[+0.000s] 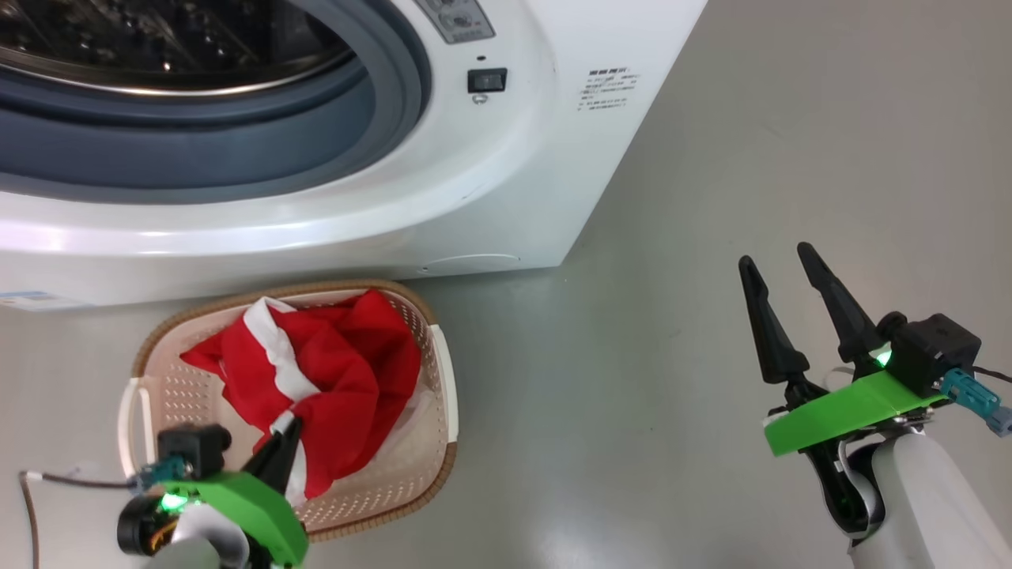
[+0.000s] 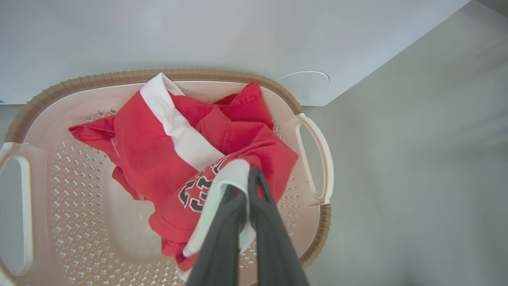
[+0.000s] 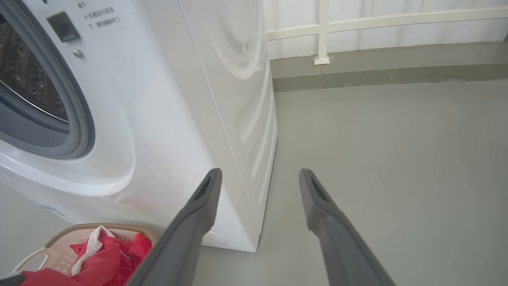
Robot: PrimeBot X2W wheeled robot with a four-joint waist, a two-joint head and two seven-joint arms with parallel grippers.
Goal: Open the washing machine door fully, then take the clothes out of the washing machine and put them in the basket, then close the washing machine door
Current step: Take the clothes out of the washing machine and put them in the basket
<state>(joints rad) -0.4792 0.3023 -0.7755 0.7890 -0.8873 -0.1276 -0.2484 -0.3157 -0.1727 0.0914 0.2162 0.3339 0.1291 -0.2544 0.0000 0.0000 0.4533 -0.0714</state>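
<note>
Our left gripper (image 1: 286, 433) sits at 7 o'clock in the head view, low over the basket (image 1: 198, 312). Through its wrist camera, the left gripper (image 2: 248, 174) has its fingers (image 2: 222, 238) pressed together on a fold of white trim (image 2: 234, 169) at the edge of the clothes (image 2: 158, 159). The red clothes lie bunched inside the basket (image 2: 79, 77), heaped toward its 3 o'clock side in that view, with the number 23 showing just beside the pinch. From the head, the clothes (image 1: 332, 356) lie across both halves of the basket, and the basket stands on the floor (image 1: 711, 158) just in front of the washer (image 1: 514, 158). The washer's mouth gapes at 11 o'clock, showing the grey gasket (image 1: 237, 150) and the steel drum (image 1: 158, 39).

Our right gripper (image 1: 775, 257) hangs at 4 o'clock, well apart from the basket, over bare floor. Its jaws are spread wide with nothing between them. Its own camera shows the right gripper (image 3: 260, 172) aimed past the washer (image 3: 178, 119) corner, with the basket (image 3: 99, 226) and clothes (image 3: 107, 258) at 8 o'clock.
</note>
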